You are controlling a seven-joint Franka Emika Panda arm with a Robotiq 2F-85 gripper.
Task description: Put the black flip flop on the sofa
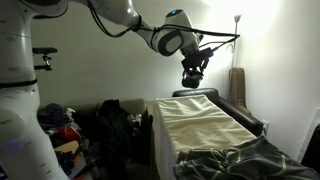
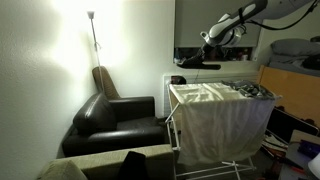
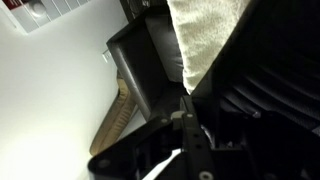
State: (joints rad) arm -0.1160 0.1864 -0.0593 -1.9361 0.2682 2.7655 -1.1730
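While the gripper is held high above the far end of the drying rack, a flat black shape, taken to be the flip flop, is seen just beneath it. The shape is raised clear of the pale cloth draped over the rack. The fingers are clamped on the shoe, though only a dark mass is shown at the bottom of the wrist view.

The sofa is found just beyond that same end of the rack, its seat lower than the rack top. No shoe is made out on the cushion, as far as black on black can be read.

The task is judged roughly half done, since the lift appears complete. Left to do are the carry past the rack's edge, the descent over the seat, and the release.
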